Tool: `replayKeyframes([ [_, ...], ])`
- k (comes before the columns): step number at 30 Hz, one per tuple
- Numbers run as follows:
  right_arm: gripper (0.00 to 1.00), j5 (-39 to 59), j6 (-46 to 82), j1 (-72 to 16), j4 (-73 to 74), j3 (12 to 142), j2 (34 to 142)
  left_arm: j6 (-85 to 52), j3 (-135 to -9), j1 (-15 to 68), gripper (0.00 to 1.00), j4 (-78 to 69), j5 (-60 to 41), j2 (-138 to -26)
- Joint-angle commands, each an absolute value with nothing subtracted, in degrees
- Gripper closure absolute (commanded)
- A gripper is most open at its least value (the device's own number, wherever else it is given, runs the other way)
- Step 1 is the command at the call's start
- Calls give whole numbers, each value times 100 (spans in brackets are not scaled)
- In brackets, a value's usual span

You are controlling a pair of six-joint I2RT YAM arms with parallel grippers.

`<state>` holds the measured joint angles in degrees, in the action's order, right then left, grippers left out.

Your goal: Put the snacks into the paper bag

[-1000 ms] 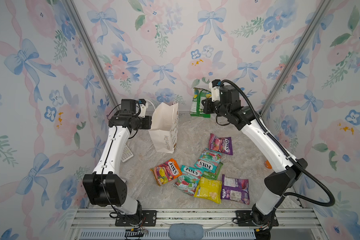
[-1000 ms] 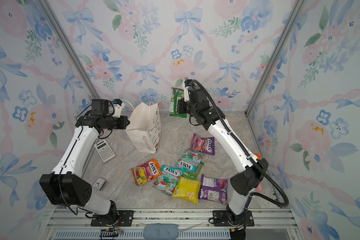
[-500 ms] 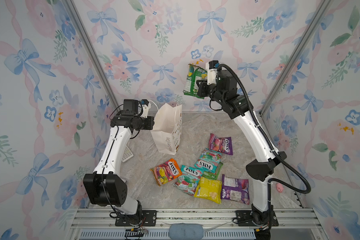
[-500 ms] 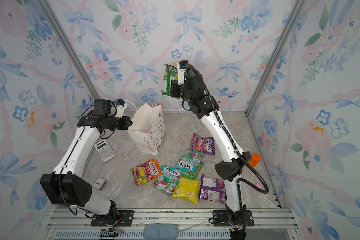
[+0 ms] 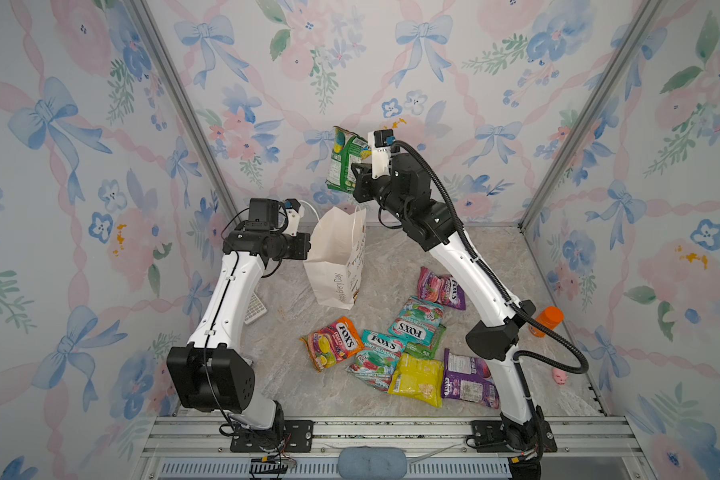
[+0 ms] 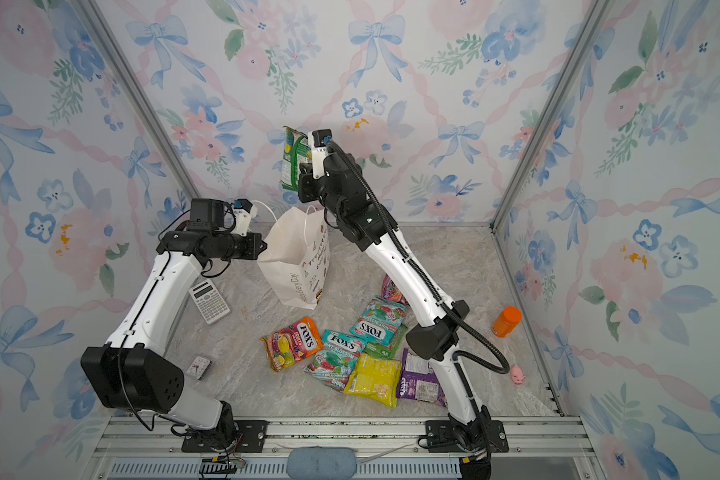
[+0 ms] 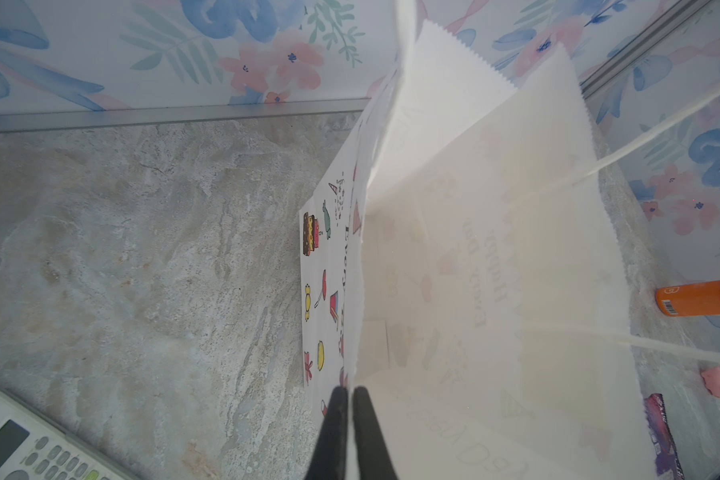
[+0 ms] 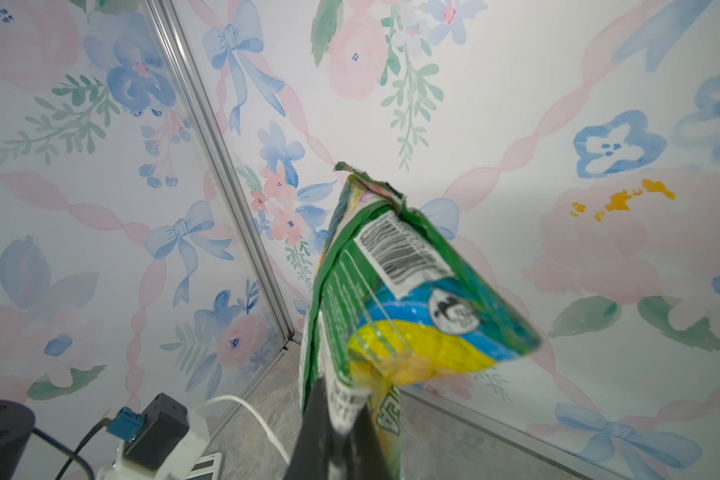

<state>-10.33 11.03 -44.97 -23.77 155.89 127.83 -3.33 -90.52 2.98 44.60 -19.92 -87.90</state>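
Green snack packet [image 5: 344, 162], crumpled, has risen over the paper bag [image 5: 335, 266], clamped by right pincer [image 5: 356, 174]; left pincer [image 7: 347, 397] pinches the bag's rim.

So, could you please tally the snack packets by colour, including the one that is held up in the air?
orange glossy snack packet: 1
teal glossy packets: 2
purple glossy packets: 2
green glossy packets: 2, one held by the right gripper, one partly under a teal packet
yellow glossy packet: 1
Total: 8
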Motion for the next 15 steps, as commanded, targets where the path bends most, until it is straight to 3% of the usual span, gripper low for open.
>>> replayKeyframes([
  [1, 100, -1507, 987, -4676, -1834, 15861, 12839, -457, -8978, 316, 100, 4363, -1947, -8797],
  [7, 100, -2153, 645, -5004, -1921, 15725, 12840, -484, -8959, 308, 100, 4364, -1857, -8779],
  [15, 100, -2444, 635, -5043, -1750, 14565, 12238, -510, -8962, 291, 100, 4366, -1785, -8758],
])
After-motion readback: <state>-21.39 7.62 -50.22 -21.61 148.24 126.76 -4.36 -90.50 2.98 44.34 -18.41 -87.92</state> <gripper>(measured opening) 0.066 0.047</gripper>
